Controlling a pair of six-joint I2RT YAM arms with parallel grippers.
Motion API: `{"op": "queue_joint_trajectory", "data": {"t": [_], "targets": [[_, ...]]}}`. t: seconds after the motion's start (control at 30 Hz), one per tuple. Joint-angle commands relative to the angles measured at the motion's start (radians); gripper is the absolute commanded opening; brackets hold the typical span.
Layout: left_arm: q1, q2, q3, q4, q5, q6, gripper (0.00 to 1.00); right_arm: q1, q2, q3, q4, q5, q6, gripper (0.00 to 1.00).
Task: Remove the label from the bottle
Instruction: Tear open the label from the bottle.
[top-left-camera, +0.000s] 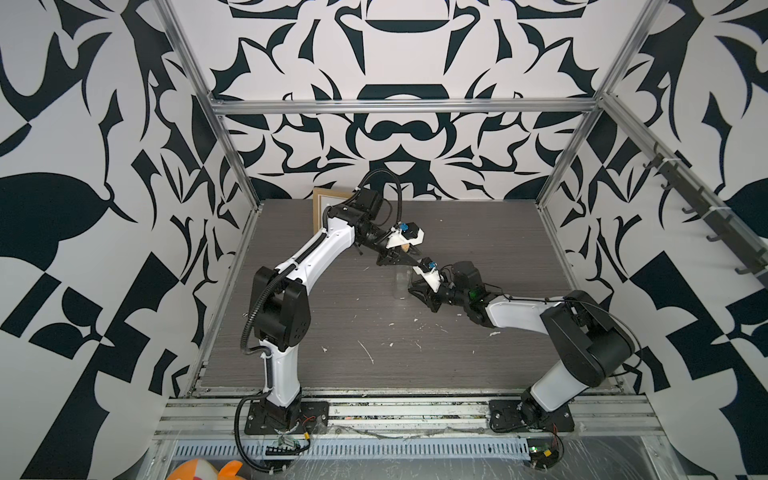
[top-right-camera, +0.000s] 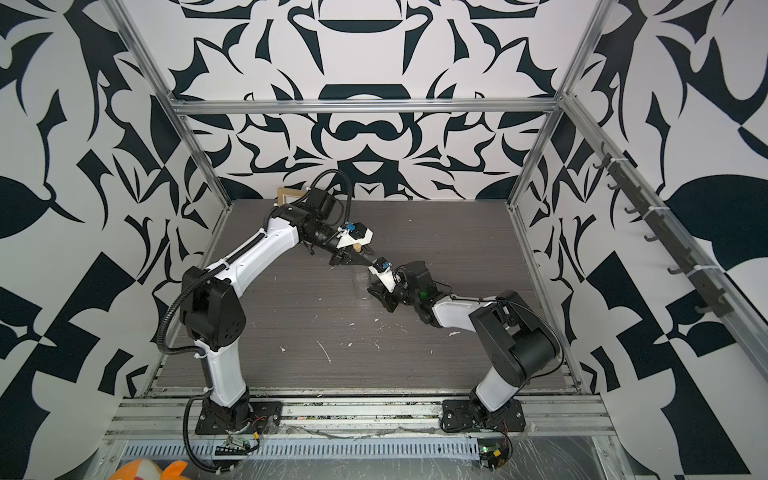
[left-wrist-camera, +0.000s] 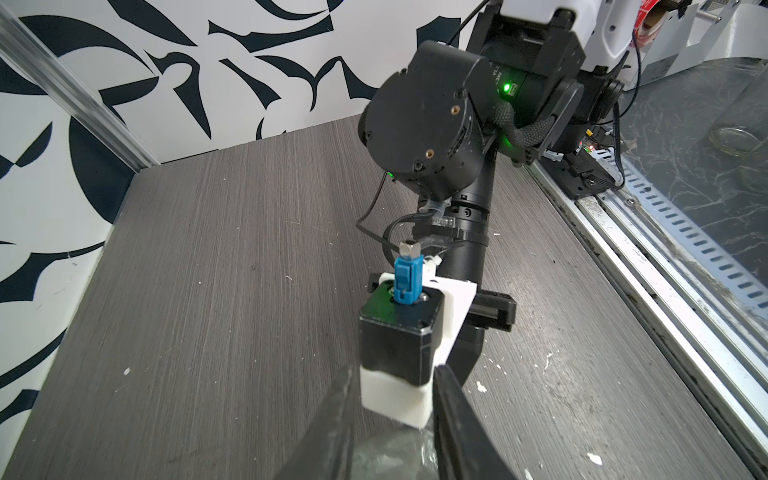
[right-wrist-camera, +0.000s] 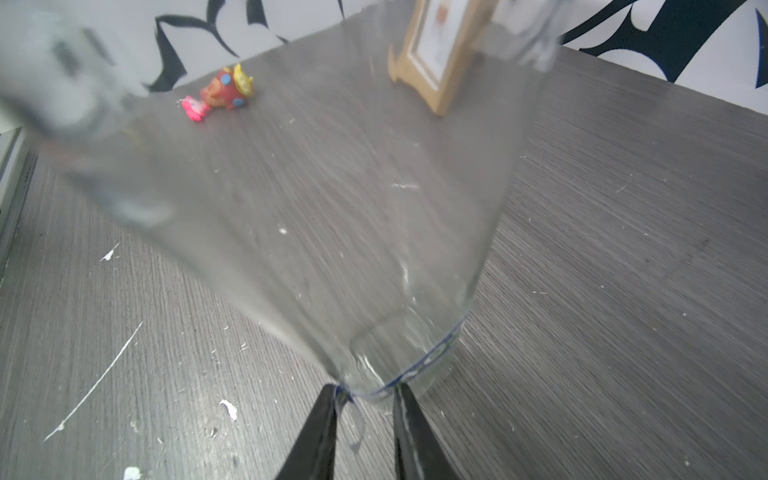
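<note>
The clear glass bottle stands upright mid-table, with its tan cork on top, in both top views. My left gripper is shut on the bottle's upper part. In the left wrist view the glass sits between the black fingers. My right gripper is at the bottle's base with its jaws a little apart. A thin whitish curl of label hangs off the base rim between the fingers, beside one of them. A dark blue streak runs round the rim.
A tan picture frame stands at the back wall behind my left arm. A small red and yellow toy lies on the table. White scraps litter the front of the grey table. An orange plush sits outside the front rail.
</note>
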Motion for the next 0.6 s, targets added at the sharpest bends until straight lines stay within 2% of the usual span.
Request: {"op": "queue_joint_trajectory", "data": {"t": [0.0,0.57], "targets": [[-0.002,0.048,-0.055,-0.117,-0.105,0.01,0.0,0.023,-0.034,0.026,0.012,-0.066,0.009,0.27],[-0.001,0.055,-0.053,-0.112,-0.106,0.007,0.0,0.054,-0.044,0.014,0.018,-0.034,0.024,0.26]]}}
